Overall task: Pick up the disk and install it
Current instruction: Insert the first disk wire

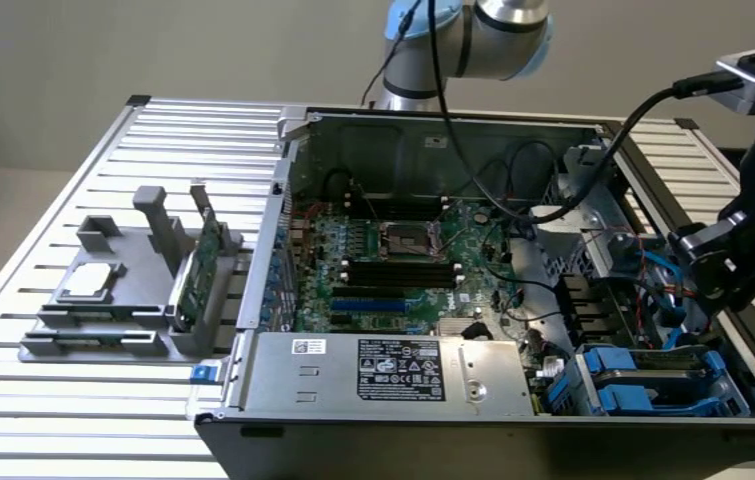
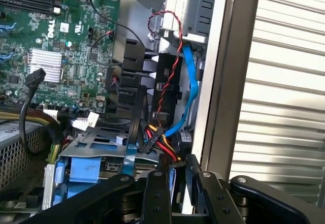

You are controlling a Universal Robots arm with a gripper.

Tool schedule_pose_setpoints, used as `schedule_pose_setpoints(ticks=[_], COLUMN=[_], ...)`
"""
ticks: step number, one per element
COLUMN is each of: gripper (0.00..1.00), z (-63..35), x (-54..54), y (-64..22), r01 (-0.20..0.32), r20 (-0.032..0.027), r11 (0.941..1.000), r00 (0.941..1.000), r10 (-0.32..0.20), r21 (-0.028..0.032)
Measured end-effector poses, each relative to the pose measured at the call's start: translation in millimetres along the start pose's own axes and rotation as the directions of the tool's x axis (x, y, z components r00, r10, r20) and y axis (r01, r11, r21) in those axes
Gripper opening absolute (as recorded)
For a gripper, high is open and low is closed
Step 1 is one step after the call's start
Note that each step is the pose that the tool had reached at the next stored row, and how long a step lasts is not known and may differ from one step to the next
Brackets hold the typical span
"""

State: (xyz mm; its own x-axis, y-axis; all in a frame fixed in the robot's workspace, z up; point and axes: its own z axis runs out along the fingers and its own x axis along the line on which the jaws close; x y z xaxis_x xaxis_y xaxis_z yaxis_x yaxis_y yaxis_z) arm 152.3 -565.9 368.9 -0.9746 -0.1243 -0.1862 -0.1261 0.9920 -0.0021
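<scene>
Wrist view, claw near drive-bay cables; exterior view, whole open case

- A slatted metal table carries everything.
- An open computer case lies on its side, toward the exterior view's right.
- A grey parts holder stands just beside it, on the left.

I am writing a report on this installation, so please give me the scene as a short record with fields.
gripper: partly closed, something held between its fingers, above the coloured cables by the computer case wall
disk: lying in the drive bay, blue rails visible
grey holder: on the slatted table, at the exterior view's left of the case; carries a silver chip and an upright green circuit card
</scene>
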Motion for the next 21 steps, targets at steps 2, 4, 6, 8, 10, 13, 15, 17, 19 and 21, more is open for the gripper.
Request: schedule_pose_setpoints(ticks=[2, 4, 6, 8, 10, 13, 15, 17, 19, 21], gripper=[0.27, 0.27, 0.27, 0.27, 0.27, 0.27, 0.27, 0.27, 0.27, 0.27], z=[-0.4, -0.6, -0.6, -0.2, 0.4, 1.7, 2.1, 2.4, 2.5, 2.4], x=[3.2, 6.1, 8.1, 9.0, 9.5, 11.7, 14.4, 17.6, 21.0, 24.6], y=[1.2, 2.1, 2.8, 3.4, 4.0, 5.2, 6.4, 7.6, 8.7, 9.8], r01=[-0.005, -0.009, -0.014, -0.021, -0.030, -0.043, -0.049, -0.054, -0.060, -0.066], r20=[0.0058, 0.0144, 0.0239, 0.0343, 0.0458, 0.0591, 0.0659, 0.0717, 0.0764, 0.0814], r11=[1.0000, 1.0000, 0.9999, 0.9997, 0.9995, 0.9990, 0.9987, 0.9984, 0.9980, 0.9976], r00=[1.0000, 0.9999, 0.9996, 0.9992, 0.9985, 0.9974, 0.9967, 0.9960, 0.9954, 0.9946], r10=[0.005, 0.009, 0.014, 0.021, 0.029, 0.042, 0.048, 0.053, 0.058, 0.064], r21=[0.0016, 0.0034, 0.0055, 0.0079, 0.0108, 0.0145, 0.0162, 0.0177, 0.0190, 0.0204])
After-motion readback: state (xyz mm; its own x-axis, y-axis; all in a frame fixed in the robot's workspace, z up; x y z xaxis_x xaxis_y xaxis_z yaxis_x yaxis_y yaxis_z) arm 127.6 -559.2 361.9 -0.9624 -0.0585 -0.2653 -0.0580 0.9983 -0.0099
